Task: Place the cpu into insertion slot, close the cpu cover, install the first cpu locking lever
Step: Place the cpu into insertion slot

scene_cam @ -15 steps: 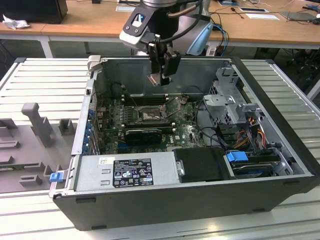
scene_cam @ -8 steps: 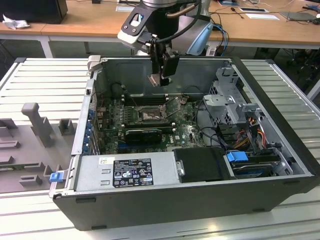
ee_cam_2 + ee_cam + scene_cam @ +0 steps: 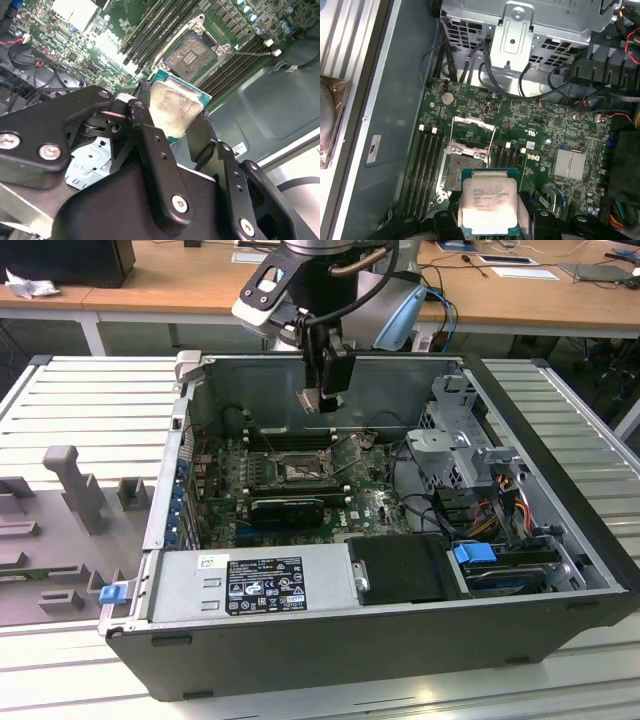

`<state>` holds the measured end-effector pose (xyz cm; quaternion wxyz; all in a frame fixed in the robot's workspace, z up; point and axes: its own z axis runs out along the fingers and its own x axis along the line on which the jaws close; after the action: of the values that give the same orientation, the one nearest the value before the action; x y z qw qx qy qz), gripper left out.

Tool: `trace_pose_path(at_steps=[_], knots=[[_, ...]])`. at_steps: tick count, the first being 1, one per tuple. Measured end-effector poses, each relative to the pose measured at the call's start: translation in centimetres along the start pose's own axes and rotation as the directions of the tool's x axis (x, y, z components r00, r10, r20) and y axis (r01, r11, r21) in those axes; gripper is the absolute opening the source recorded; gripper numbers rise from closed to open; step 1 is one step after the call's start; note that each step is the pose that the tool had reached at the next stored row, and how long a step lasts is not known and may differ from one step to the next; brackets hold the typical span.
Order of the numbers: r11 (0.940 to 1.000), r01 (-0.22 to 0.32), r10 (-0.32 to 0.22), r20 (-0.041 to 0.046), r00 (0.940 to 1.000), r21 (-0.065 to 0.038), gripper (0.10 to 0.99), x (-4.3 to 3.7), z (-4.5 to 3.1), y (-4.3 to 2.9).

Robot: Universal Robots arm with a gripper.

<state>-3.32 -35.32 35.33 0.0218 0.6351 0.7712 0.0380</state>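
My gripper (image 3: 311, 400) hangs over the open computer case, shut on the cpu (image 3: 489, 202), a flat square chip with a pale silver top. Both wrist views show the black fingers (image 3: 146, 127) clamping the cpu (image 3: 175, 107) by two opposite edges. The insertion slot (image 3: 461, 170) on the green motherboard lies open and bare, just beyond the chip and below it. The cpu cover (image 3: 472, 121), a thin metal frame, is swung back from the slot. A thin metal lever (image 3: 250, 51) sticks out beside the slot (image 3: 192, 52).
Memory slots (image 3: 427, 165) flank the socket. A long black expansion card (image 3: 285, 508) lies nearer the power supply (image 3: 250, 585). A metal drive cage (image 3: 460, 440) with cables fills the exterior view's right. The case's walls (image 3: 330, 375) ring the board.
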Motion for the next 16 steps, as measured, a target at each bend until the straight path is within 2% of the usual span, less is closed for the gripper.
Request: trace_pose_path(at_steps=[8, 11, 16], knots=[[0.9982, -0.06, 0.06, 0.007, 0.9982, -0.001, 0.525, 0.0, 0.06, 0.0], [0.9951, -0.099, 0.099, 0.0114, 0.9951, -0.001, 0.525, 0.01, 0.17, -0.04], [0.9945, -0.105, 0.105, 0.0119, 0.9944, -0.001, 0.525, 0.03, 0.46, -0.22]])
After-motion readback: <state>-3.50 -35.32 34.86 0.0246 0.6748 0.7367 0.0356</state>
